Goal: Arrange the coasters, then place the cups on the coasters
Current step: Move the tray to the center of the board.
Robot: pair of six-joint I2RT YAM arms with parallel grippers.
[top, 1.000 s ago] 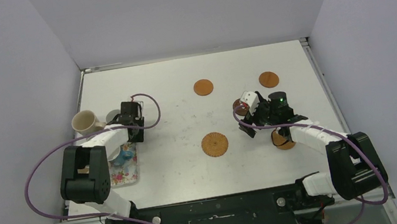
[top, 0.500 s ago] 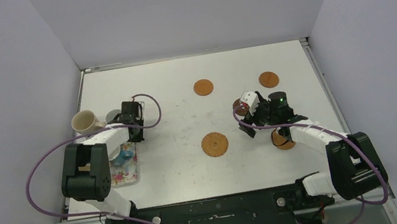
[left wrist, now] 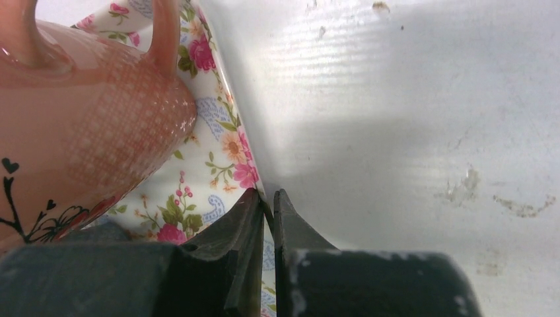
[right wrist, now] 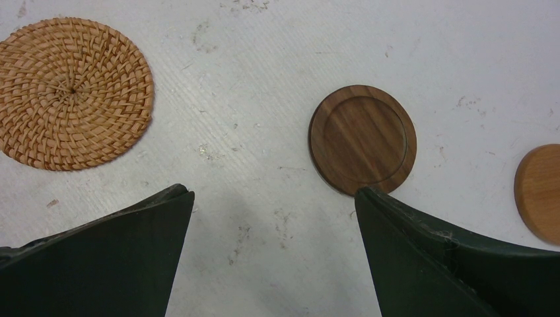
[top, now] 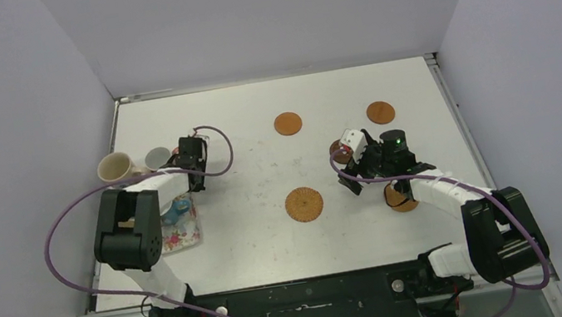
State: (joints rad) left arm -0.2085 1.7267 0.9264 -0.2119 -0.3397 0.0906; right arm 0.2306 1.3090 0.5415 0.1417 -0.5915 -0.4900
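In the left wrist view my left gripper is shut, pinching the rim of the floral tray. A salmon-pink cup stands on that tray just left of the fingers. From above, the left gripper sits at the tray's far right corner, with a light blue cup on the tray, a cream cup and a grey cup beyond it. My right gripper hangs open over bare table. A woven coaster, a dark brown coaster and an orange coaster lie ahead of it.
Two plain orange coasters lie towards the far side. A woven one is mid-table and another shows partly under the right arm. The tray lies close to the table's left edge.
The left gripper has closed on the tray's rim and moved slightly away from the bases. The tray has turned a little, and the grey cup shows more. The right arm is still.
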